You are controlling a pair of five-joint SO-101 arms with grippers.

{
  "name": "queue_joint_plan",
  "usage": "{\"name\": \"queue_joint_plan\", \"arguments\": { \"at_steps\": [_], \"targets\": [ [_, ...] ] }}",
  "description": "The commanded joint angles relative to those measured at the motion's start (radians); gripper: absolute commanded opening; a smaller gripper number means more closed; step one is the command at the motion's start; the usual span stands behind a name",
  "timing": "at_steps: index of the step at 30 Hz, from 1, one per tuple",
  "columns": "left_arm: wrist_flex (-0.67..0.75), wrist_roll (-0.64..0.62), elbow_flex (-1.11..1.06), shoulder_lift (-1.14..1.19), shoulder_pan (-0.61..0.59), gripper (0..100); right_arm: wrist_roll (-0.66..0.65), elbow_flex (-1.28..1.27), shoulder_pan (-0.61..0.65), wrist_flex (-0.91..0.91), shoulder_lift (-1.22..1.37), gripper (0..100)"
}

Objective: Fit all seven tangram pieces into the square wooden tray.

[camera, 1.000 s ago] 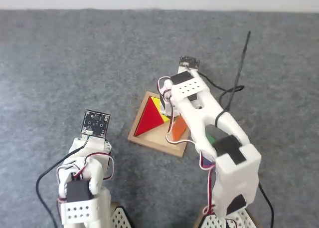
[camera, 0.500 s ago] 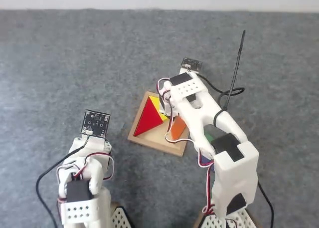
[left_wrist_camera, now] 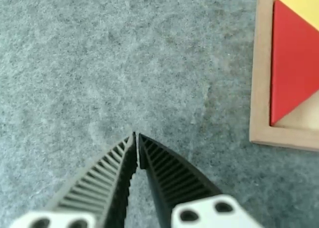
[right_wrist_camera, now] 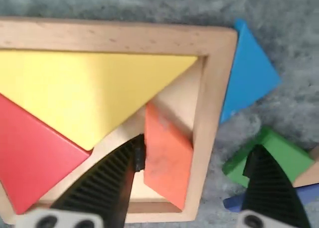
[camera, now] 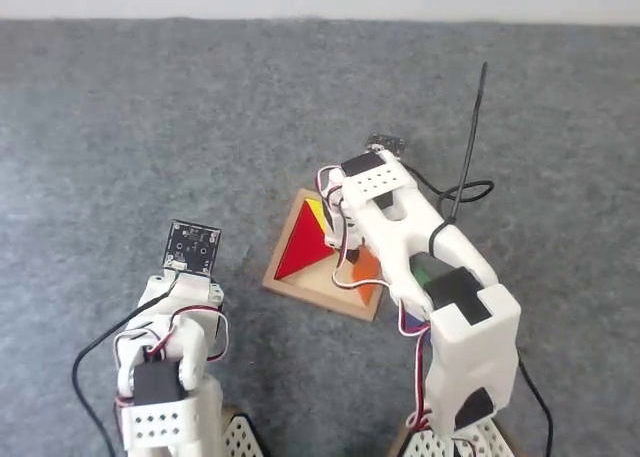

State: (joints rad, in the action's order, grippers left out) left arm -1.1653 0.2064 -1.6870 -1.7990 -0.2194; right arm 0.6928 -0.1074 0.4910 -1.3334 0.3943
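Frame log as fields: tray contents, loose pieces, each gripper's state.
tray: square wooden tray on grey carpet
in tray: yellow triangle, red triangle, orange piece
outside tray: blue triangle, green piece, beside one rim
right gripper: open, straddling that rim, one finger by the orange piece
left gripper: shut, above carpet beside the tray

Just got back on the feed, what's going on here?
The right claw is lowered open astride the wooden tray's rim, one finger beside the orange piece inside. The yellow triangle and red triangle are in the tray too. The blue triangle and green piece lie outside it. The left claw is shut over the carpet beside the tray.
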Motion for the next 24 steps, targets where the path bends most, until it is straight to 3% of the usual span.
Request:
{"name": "queue_joint_plan", "arguments": {
  "at_steps": [1, 4, 10, 24],
  "targets": [
    [-0.006, 0.009, 0.004, -0.018, -0.006, 1, -0.034, 0.02, -0.047, -0.068, -0.024, 31.3],
    [-0.006, 0.009, 0.004, -0.018, -0.006, 1, -0.077, 0.06, -0.048, -0.15, -0.024, 29.6],
    [-0.006, 0.009, 0.004, -0.018, -0.006, 1, -0.115, 0.126, -0.05, -0.271, -0.024, 12.7],
    [-0.006, 0.009, 0.004, -0.018, -0.006, 1, -0.25, 0.127, -0.22, -0.39, -0.033, 11.5]
  ]
}}
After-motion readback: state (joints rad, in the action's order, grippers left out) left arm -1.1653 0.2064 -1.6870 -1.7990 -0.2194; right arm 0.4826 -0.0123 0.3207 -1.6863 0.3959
